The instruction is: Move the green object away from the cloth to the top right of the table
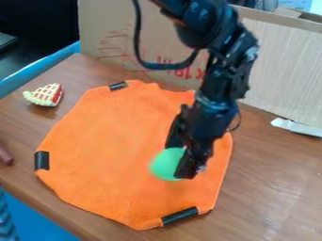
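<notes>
1. Gripper (179,160) – right of the cloth's middle, toward the near side, pointing down and a little left. Arm (217,28) enters from the top edge; a black cable (138,37) loops beside it.
2. State: pinching the green object (165,164), with one finger by its upper side and the other by its lower right.
3. Green object: rounded, partly hidden by the gripper, seen against the cloth's lower right part. Cannot tell whether its underside touches the fabric.
4. Cloth (113,141): orange, spread on the brown table (270,193), outline irregular. Black strips on its edge – one at the top (117,86), one at the left (41,160), one at the bottom right (180,216).
5. Toy pie (46,95): cream lattice over red, on the table near the upper left of the cloth, apart from it.
6. Brown item (5,156) at the left edge of the view, cut off; kind uncertain.
7. Cardboard (107,30) upright along the back, red marks on it. White strip (297,127) at its foot, right side.
</notes>
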Available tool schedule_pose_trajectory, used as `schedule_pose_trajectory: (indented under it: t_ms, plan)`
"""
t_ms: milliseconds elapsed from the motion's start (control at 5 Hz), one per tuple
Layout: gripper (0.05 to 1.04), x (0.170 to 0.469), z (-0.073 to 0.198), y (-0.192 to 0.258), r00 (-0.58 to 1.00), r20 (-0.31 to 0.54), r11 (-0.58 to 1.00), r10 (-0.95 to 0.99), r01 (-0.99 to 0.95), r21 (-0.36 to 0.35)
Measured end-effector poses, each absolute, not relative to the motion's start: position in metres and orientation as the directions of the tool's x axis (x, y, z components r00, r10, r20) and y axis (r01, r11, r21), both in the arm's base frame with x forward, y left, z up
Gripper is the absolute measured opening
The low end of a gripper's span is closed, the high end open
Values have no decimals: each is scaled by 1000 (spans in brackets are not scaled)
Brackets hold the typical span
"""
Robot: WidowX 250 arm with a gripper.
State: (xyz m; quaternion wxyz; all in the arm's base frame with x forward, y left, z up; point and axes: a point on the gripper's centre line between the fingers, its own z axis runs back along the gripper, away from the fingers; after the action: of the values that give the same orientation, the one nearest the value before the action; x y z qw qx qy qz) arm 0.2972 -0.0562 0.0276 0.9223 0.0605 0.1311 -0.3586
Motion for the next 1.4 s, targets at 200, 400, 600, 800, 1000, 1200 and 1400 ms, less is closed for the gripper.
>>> schedule_pose_trajectory:
  t_ms: [200, 400, 600, 800, 1000, 1200, 1400]
  plan:
    - [828, 320, 42, -78, 734, -290, 763, -614, 646, 22]
    - [828, 346, 46, -100, 745, -302, 778, -595, 628, 16]
    - [828, 374, 38, -122, 756, -323, 796, -570, 605, 10]
    - [828, 400, 21, -140, 763, -347, 812, -545, 584, 8]
    - [828, 413, 24, -147, 785, -302, 820, -542, 572, 15]
    - [895, 405, 9, -142, 791, -298, 824, -535, 566, 24]
    - [1002, 397, 47, -140, 819, -206, 830, -536, 555, 50]
